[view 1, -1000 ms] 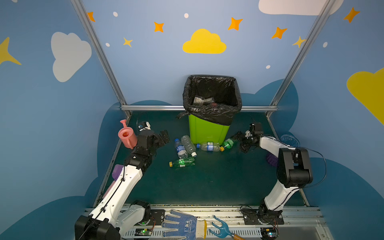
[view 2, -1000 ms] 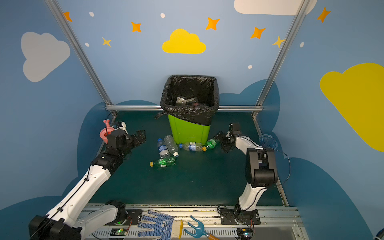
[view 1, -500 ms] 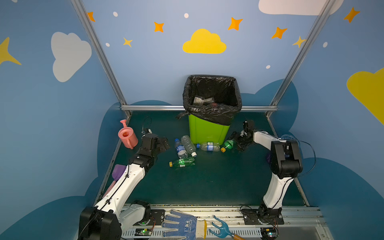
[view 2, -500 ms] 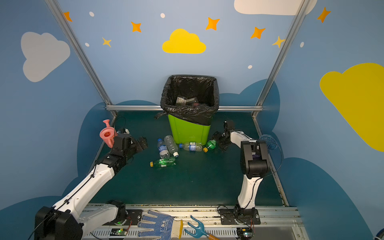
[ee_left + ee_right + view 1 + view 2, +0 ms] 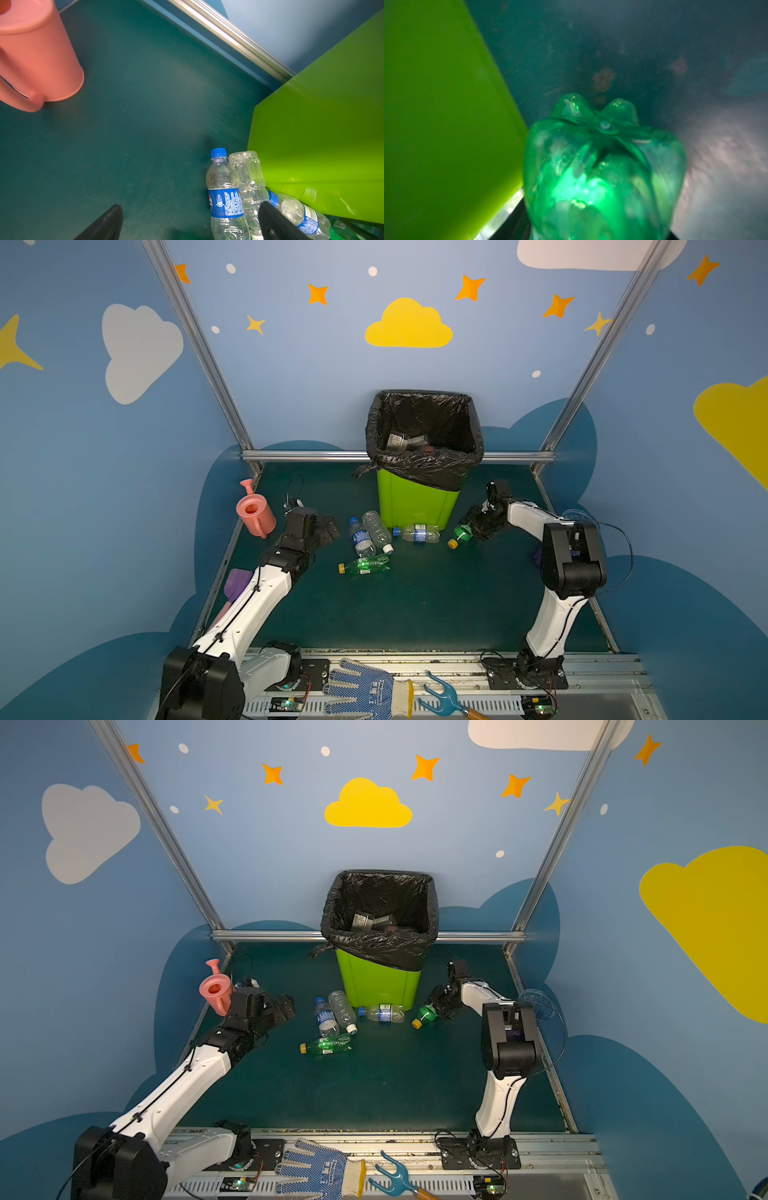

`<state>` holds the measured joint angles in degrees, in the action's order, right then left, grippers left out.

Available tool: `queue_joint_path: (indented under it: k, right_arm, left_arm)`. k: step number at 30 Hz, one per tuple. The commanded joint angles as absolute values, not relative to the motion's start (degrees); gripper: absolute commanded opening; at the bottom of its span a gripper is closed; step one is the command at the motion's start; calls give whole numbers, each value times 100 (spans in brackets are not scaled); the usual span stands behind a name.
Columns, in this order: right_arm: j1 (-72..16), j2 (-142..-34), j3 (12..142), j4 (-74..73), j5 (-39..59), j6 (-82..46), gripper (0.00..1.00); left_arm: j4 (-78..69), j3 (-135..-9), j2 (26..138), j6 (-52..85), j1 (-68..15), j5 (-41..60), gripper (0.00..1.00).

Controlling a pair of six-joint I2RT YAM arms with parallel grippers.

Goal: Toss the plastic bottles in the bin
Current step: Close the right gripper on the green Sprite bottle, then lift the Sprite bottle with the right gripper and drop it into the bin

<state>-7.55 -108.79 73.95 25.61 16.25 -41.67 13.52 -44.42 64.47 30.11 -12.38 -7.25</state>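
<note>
Lower centre: green bottle [image 5: 363,565] lying loose. Behind it, clear bottles [image 5: 376,526] at the foot of the bin [image 5: 415,506]. left gripper [image 5: 328,526], centre left, is wide open and empty. right gripper [image 5: 473,526], centre right, is at the second green bottle [image 5: 461,533]; it's clamped. Bottles look light, thin and slippery, so I'd grab mid-body, gently.

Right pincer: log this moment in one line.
right pincer: at green bottle, gripped | left pincer: open, empty | bin: upright
</note>
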Motion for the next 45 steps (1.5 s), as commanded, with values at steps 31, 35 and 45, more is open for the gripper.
queue_joint_path:
  k: [31,35,45]
  right_arm:
    - [-1247,-11576,17004,4557,2303,-3240,97]
    - [-1239,-9341,13137,1850,1897,-3395,98]
    - [-698,-8028,10854,1661,1746,-3540,98]
  left_arm:
    - [2059,-5011,7524,1263,-2666,-1025,100]
    - [2021,-4896,7442,1170,-2784,-1015,100]
    - [2438,-5181,7862,489,-3290,-975,99]
